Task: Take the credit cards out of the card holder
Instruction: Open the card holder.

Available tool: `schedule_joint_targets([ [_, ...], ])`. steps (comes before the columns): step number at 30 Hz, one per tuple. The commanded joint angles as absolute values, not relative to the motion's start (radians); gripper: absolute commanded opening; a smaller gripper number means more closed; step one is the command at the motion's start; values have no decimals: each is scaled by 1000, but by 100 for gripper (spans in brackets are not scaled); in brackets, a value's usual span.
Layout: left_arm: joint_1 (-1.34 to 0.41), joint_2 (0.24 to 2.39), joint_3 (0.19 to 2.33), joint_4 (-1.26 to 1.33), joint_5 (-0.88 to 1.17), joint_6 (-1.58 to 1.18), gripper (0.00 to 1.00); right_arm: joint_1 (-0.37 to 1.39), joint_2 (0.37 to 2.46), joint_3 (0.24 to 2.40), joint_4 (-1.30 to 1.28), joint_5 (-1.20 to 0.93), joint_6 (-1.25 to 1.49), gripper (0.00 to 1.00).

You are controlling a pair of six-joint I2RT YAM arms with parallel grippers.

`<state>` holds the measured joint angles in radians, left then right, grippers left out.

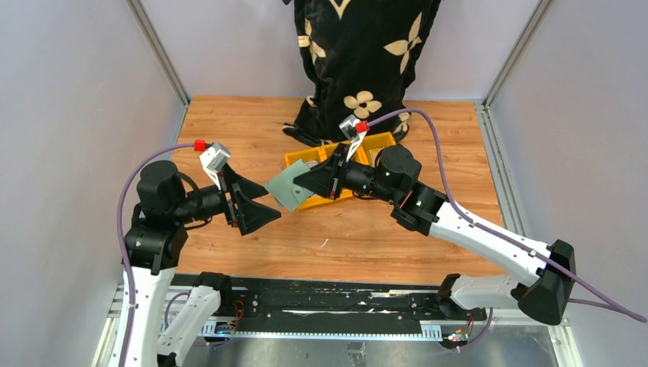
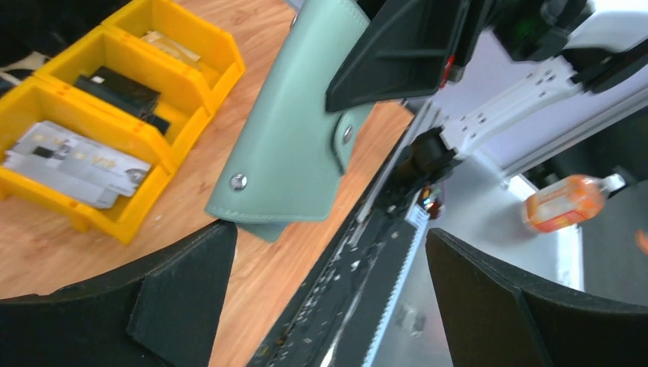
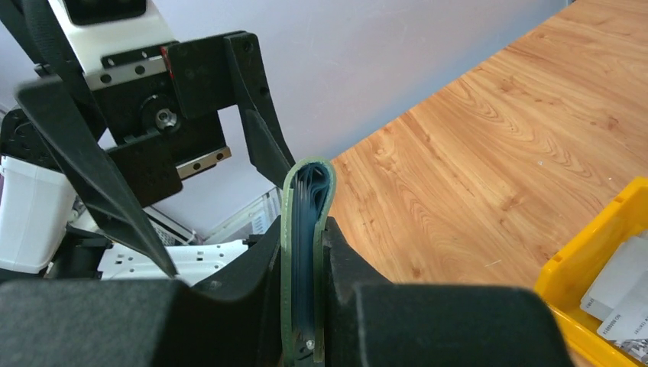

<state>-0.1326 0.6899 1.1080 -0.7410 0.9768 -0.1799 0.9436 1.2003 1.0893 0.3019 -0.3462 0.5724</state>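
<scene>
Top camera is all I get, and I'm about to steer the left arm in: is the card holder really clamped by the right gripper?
Observer: Yes. The right wrist camera shows the right gripper pinching the folded card holder edge-on, with dark blue showing between its covers.
Operator: And the left gripper?
Observer: The left gripper is wide open, with the card holder just ahead of it, not touching.
Operator: Any cards in the bins?
Observer: The left wrist camera shows grey cards lying in the end yellow bin.
</scene>
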Motion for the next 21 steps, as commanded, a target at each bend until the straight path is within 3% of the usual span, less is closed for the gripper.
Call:
schedule_joint_targets([
  [1,-137,619,1038,-452,1026,-584,100,988,1190,1112,311,-296,468,0],
  [5,-137,609,1020,-471,1027,-557,94,1008,1194,1097,386,-287,479,0],
  [17,-137,631,1064,-621,882,-326,56,1043,1184,1055,467,-311,523,0],
  [21,-137,637,1046,-572,892,-399,46,1045,1186,1055,475,-310,536,1],
])
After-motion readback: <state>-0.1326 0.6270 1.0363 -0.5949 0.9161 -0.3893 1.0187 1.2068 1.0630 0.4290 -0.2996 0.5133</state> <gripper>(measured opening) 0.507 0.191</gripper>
